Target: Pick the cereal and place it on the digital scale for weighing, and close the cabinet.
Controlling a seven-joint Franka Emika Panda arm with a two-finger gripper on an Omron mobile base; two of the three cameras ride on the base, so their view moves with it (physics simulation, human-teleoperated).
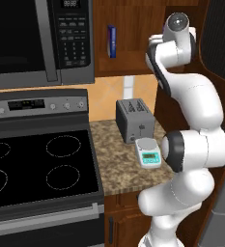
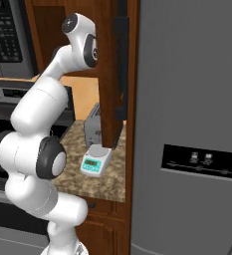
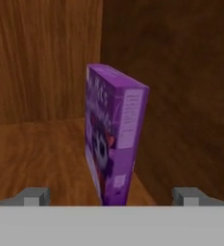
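Pincer (image 3: 111,198) spread wide, both tips low and apart, nothing held. Straight ahead between the tips stands the cereal (image 3: 114,137), upright on the cabinet (image 1: 133,43) shelf, narrow edge facing us, wooden walls behind and to its right. Far below the pincer, on the speckled surface (image 1: 116,159), sits the digital scale (image 1: 148,153), just in front of the toaster (image 1: 134,119).

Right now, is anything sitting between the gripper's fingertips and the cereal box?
No. In the hand view the cereal stands upright on the bare cabinet shelf, centred ahead of the open gripper.
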